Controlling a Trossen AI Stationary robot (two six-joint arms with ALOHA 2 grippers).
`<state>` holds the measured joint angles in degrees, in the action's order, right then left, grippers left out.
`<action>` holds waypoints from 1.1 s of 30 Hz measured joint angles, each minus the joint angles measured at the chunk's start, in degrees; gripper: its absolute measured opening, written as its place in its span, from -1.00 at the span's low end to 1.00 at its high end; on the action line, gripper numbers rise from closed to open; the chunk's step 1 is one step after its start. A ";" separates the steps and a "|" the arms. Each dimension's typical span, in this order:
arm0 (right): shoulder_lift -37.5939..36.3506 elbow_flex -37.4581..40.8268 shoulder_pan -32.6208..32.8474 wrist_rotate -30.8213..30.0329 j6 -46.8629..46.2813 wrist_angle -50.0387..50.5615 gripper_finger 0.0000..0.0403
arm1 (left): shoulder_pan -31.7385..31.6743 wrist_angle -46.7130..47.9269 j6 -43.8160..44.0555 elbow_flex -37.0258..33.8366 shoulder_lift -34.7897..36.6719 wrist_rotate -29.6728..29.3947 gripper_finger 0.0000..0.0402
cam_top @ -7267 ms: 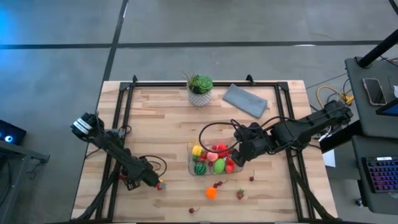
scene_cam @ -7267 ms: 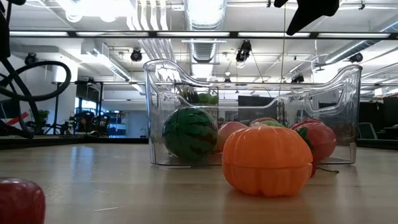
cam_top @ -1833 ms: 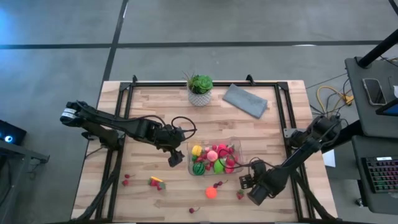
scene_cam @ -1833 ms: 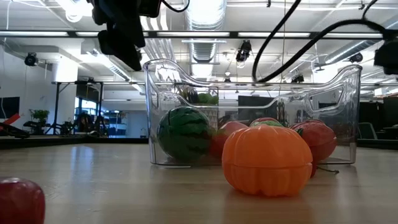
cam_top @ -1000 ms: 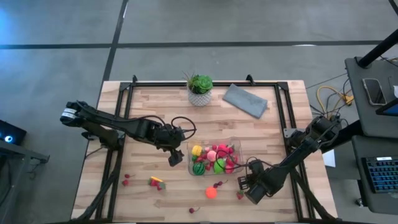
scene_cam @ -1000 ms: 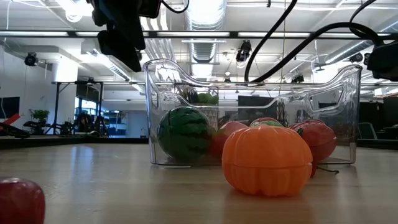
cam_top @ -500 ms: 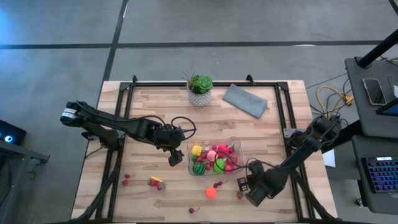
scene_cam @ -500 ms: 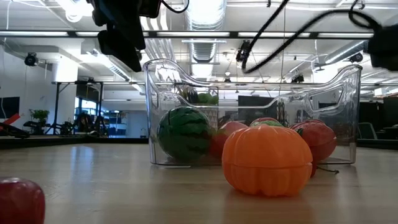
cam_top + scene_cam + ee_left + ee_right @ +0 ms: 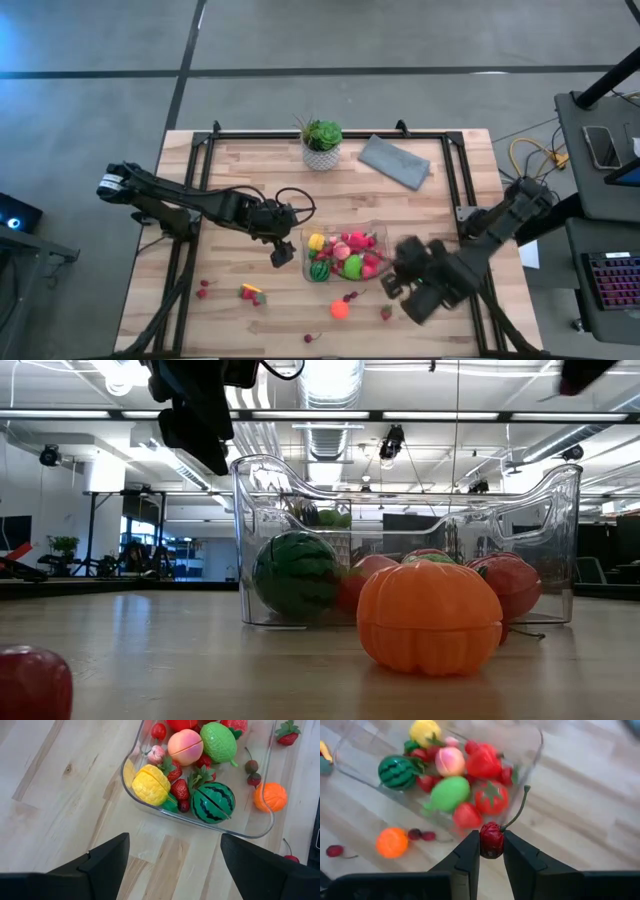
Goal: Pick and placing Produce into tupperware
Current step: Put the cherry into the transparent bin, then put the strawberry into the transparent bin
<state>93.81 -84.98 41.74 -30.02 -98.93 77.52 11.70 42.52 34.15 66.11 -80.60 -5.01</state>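
The clear tupperware (image 9: pixel 306 262) stands at the table's middle and holds a striped melon (image 9: pixel 214 803), a yellow fruit (image 9: pixel 150 784), a peach, a green fruit and several red pieces. My right gripper (image 9: pixel 491 851) hovers by its right near corner, shut on a red cherry (image 9: pixel 491 840). My left gripper (image 9: pixel 175 870) hangs open just left of the tupperware, holding nothing. An orange (image 9: pixel 340 309), a strawberry (image 9: pixel 386 313) and two dark cherries (image 9: pixel 349 296) lie on the table near the tupperware. My right gripper pinches the cherry's round red body (image 9: pixel 491 845) between its two fingertips. The green stem (image 9: pixel 517 810) sticks out beyond the fingers. The cherry is lifted clear of the table, over the wood beside the tupperware's corner.
A potted plant (image 9: pixel 321 143) and a folded grey cloth (image 9: pixel 394 161) sit near the far edge. More red pieces (image 9: pixel 205 290) and a red and yellow piece (image 9: pixel 250 292) lie at the near left; a cherry (image 9: pixel 312 338) lies by the near edge.
My right gripper has risen from the table near the front right and gone toward the tupperware's right side, carrying the cherry up clear of the wood; it has left the low view's top. My left arm has risen and reached in toward the tupperware.
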 joint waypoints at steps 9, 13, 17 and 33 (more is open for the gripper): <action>-0.64 0.71 -10.96 -1.57 23.60 -21.48 -0.55 | 0.00 0.00 0.03 0.00 0.00 0.02 0.49; -2.25 0.71 -11.61 -1.66 25.13 -22.55 -0.31 | 0.04 0.02 1.53 0.00 0.00 0.02 0.49; -2.94 0.73 -11.30 -1.64 24.15 -21.92 -0.05 | 0.04 0.02 1.53 0.00 0.00 0.03 0.49; -3.01 1.87 2.61 3.70 -8.77 4.03 0.24 | 2.73 0.47 1.01 0.00 0.00 1.80 0.49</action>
<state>90.80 -83.11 44.36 -26.33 -107.70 81.55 14.43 42.99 35.16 66.11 -80.60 -3.21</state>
